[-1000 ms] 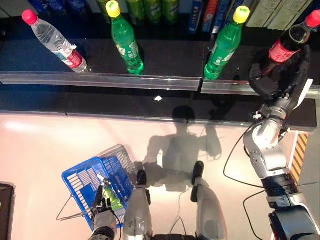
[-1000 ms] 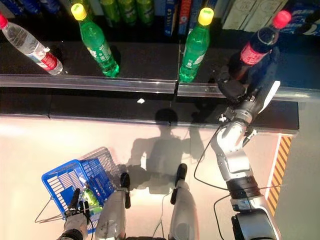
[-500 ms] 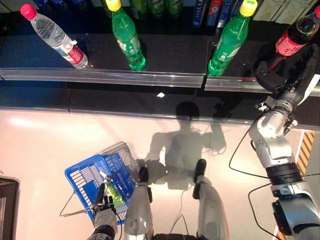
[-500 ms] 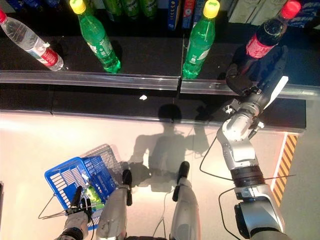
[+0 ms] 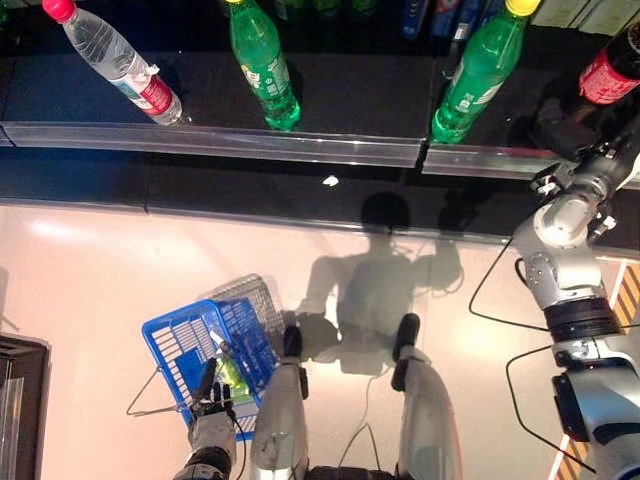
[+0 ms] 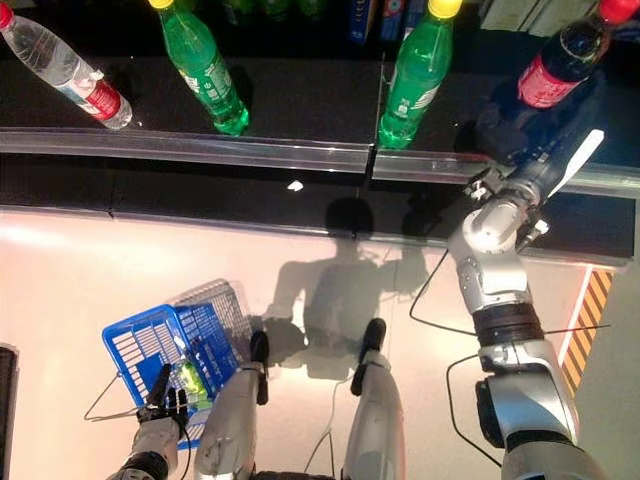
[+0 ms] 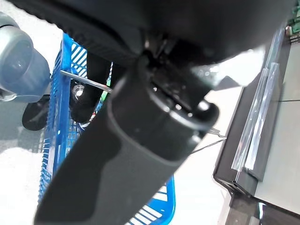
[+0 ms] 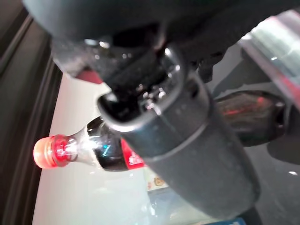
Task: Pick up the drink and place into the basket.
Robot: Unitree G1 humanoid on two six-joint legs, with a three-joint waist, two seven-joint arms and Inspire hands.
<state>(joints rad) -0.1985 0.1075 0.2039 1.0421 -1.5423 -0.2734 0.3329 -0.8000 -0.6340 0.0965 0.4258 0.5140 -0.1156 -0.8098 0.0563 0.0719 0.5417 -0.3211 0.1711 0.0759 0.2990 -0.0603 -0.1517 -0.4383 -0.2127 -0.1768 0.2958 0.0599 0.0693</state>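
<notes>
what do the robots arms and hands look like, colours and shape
Both arms are silver-grey metal built of rounded segments. The right arm has a black ribbed band partway along it, and its dark right hand carries a white cover. The left hand is dark too, on a silver-grey wrist with a black band below it.

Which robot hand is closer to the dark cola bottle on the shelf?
The right robot hand, right at the cola bottle on the shelf. The left robot hand holds the blue basket far below.

The right hand (image 6: 520, 125) hides the dark cola bottle's (image 6: 560, 55) base — its grip cannot be told; the green bottle (image 5: 482, 70) loses its cap at the edge.
</notes>
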